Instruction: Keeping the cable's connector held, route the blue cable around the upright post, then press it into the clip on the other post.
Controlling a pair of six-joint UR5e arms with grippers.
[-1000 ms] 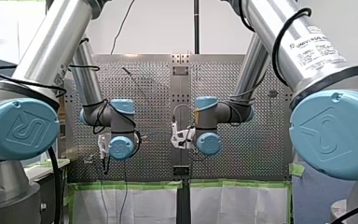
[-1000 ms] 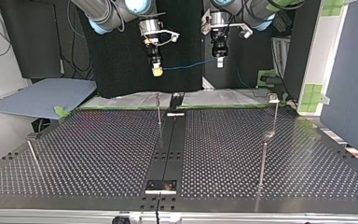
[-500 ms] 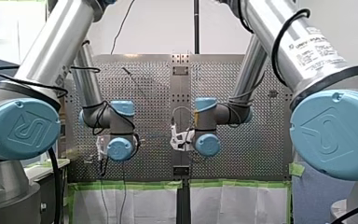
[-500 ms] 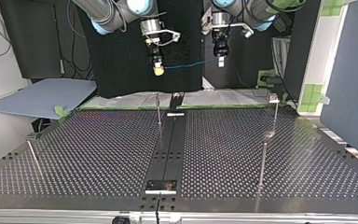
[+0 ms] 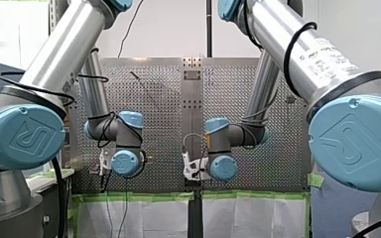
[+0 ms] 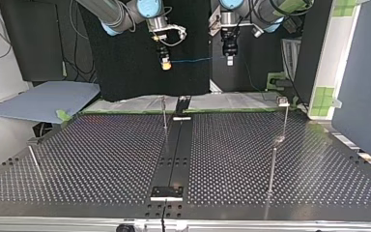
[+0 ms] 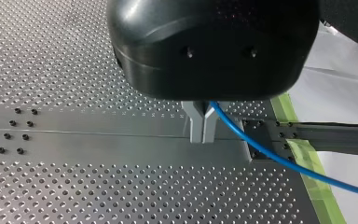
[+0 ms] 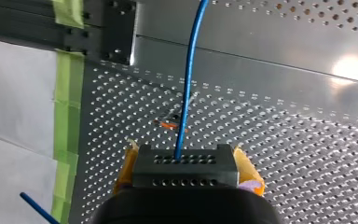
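Upper middle of top view: clamping connector (image 8: 185, 164) between yellow pads (image 8: 244, 169) of my right gripper (image 6: 164, 65), pinching blue cable (image 8: 188, 93) tight in my left gripper (image 7: 201, 135).

perforated table (image 6: 77, 159) | dark centre strip (image 6: 176, 150) | upright posts (image 6: 272, 164) | one seemingly clip-topped

The middle post (image 6: 164, 118) and side post (image 6: 272, 166) stand well apart.
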